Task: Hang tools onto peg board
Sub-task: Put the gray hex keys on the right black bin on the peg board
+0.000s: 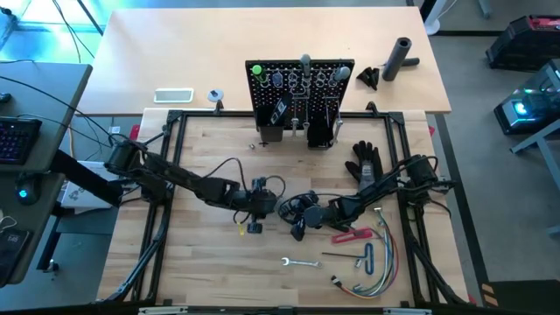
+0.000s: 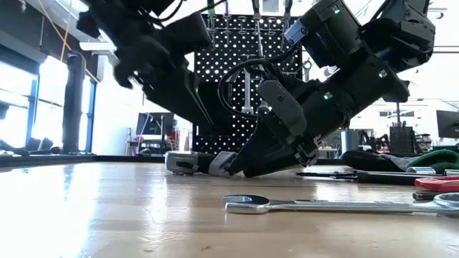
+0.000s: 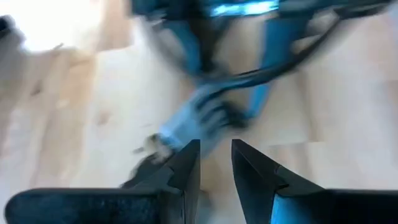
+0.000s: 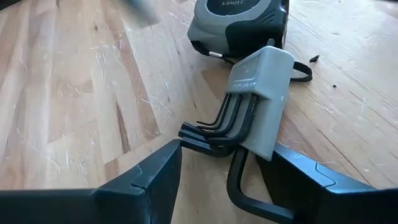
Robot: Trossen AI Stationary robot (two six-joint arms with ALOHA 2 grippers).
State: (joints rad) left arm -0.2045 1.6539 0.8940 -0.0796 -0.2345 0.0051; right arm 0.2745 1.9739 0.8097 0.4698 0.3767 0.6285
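Left gripper [image 1: 255, 219] hovers mid-surface, jaws narrowly parted, empty; its wrist view is blurred. Right gripper [image 4: 221, 163], jaws wide, straddles the hex keys [image 4: 239, 118] beside a tape measure [image 4: 239, 22]. Peg board [image 1: 300, 87] stands at the far edge; the open surface [image 1: 201, 262] lies near-left.

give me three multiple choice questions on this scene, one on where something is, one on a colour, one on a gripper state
1. Where does the hex key set lie?
A. between the right gripper's fingers, on the table
B. hung on the peg board
C. on top of the glove

2. What colour is the handle at the peg board's top left corner?
A. red
B. green
C. yellow

3. How is the right gripper?
A. shut on the open-end wrench
B. shut on nothing
C. open

Answers: 1 A, the right wrist view shows the set lying between the two dark fingers; 2 B, the high view shows a green handle there; 3 C, the fingers stand apart either side of the set.
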